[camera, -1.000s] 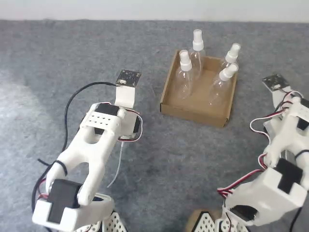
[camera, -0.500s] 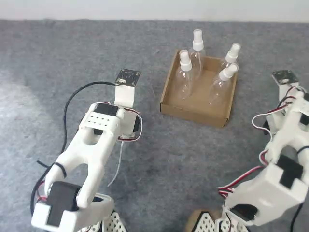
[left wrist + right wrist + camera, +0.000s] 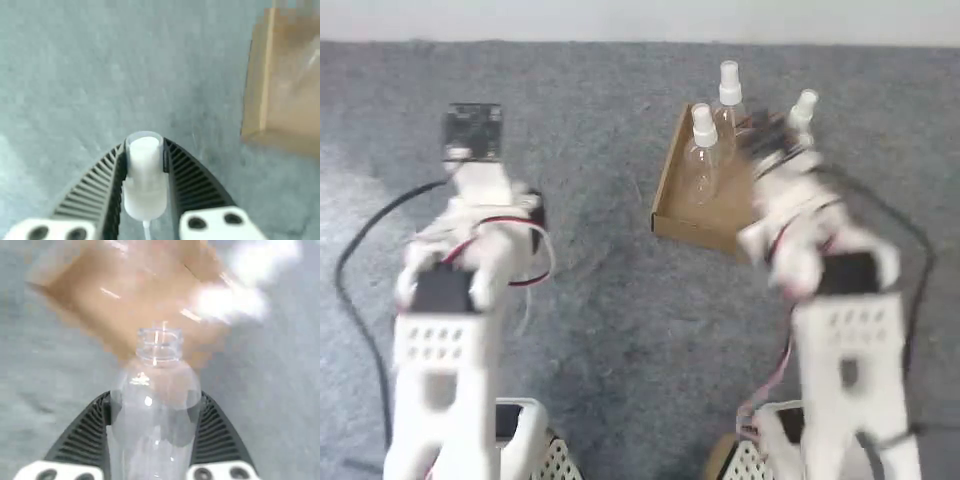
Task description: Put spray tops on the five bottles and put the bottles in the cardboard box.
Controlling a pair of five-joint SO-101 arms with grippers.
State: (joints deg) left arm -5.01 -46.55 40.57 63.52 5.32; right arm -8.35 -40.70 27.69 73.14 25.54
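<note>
In the left wrist view my left gripper (image 3: pixel 144 145) is shut on a white spray top (image 3: pixel 145 172), held above grey carpet with the cardboard box (image 3: pixel 280 95) off to one side. My right gripper (image 3: pixel 155 397) is shut on a clear bottle (image 3: pixel 155 405) whose threaded neck is bare; the cardboard box (image 3: pixel 125 295) lies blurred beyond it. From above, the left arm (image 3: pixel 470 250) stands at the left and the right arm (image 3: pixel 810 240) covers the near right part of the box (image 3: pixel 665 190). Three capped bottles (image 3: pixel 705 140) show standing in the box.
Grey carpet (image 3: pixel 610 300) covers the whole table. Open floor lies between the two arms and left of the box. Cables (image 3: pixel 360 250) trail beside the left arm.
Both arms have swung: the left arm has turned left and stretched farther out, and the right arm has swept in from the right edge to the box's near right corner.
</note>
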